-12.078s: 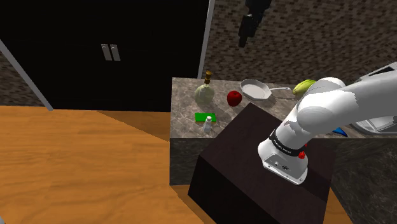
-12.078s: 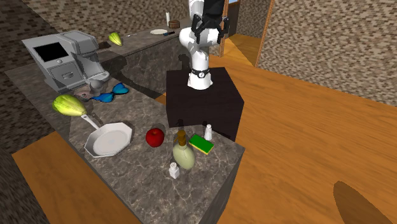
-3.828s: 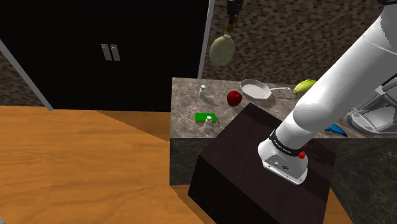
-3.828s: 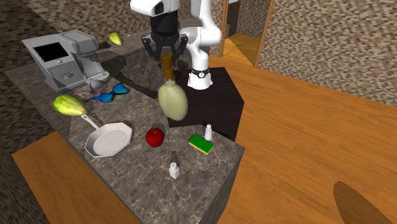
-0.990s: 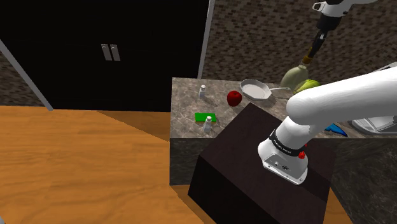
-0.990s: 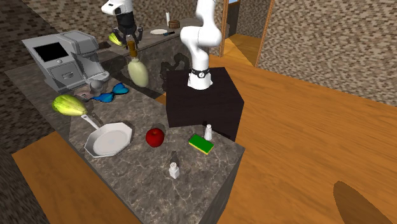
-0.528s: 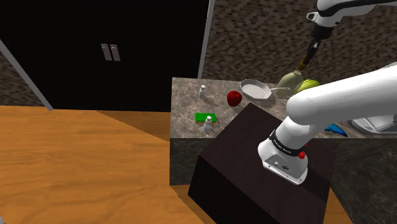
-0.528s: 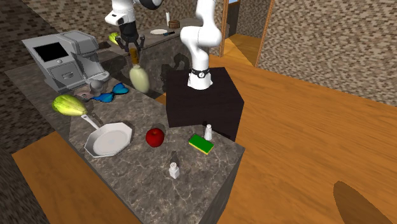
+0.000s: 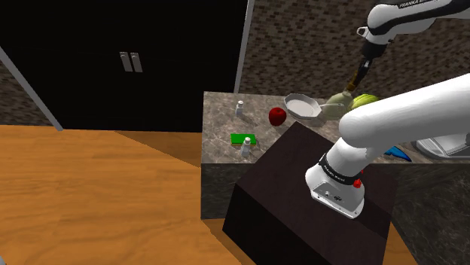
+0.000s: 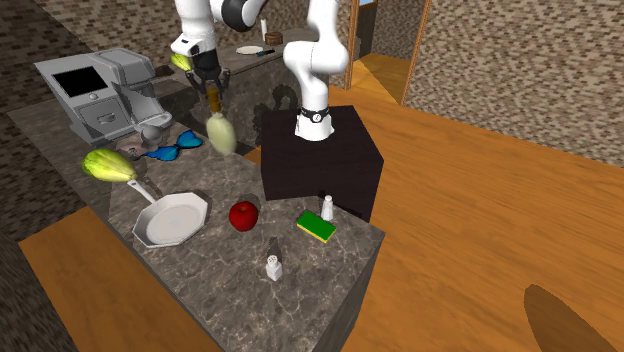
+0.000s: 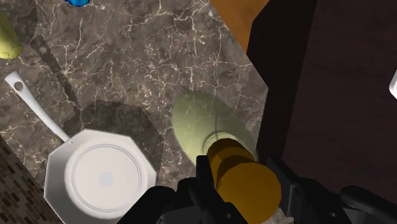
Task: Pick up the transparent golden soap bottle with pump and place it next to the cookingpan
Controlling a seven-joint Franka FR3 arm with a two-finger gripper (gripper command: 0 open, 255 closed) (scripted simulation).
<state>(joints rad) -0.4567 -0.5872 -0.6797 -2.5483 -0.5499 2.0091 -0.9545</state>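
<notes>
Where the black two-finger end effector [image 10: 212, 88] [image 9: 360, 69] [image 11: 245, 181] hangs over the grey marbled tabletop [image 10: 230, 290], its fingers [image 11: 205, 170] are pinched on the golden-brown pump top of a pale yellow-green, translucent, teardrop-shaped soap bottle [image 10: 220, 133] [image 9: 336, 104] [image 11: 200, 121]. Bottle hangs below the grip, slightly tilted, its body over the marble near the tabletop edge that runs along the dark box stand [image 10: 322, 165]. A shadow lies on the marble beside it. Its base is clear of the surface.

White octagonal pan [image 10: 172, 222] [image 11: 105, 179] [image 9: 301, 105] lies flat just beside the bottle, apart from it, toward the opposite edge. Its long handle points at a yellow-green leafy vegetable [image 10: 108, 165] [image 9: 364, 99].

Small blue object [image 10: 172, 150] lies near the bottle, on the side toward the leafy vegetable.

Round red apple [image 10: 243, 214] [image 9: 278, 116] sits just beside the pan. Flat green sponge [image 10: 316, 226] [image 9: 243, 138] lies further on, near the corner by the stand, with a small white shaker [image 10: 327, 207] just beside it. A second white shaker [image 10: 273, 266] stands apart, toward the tabletop's end edge.
</notes>
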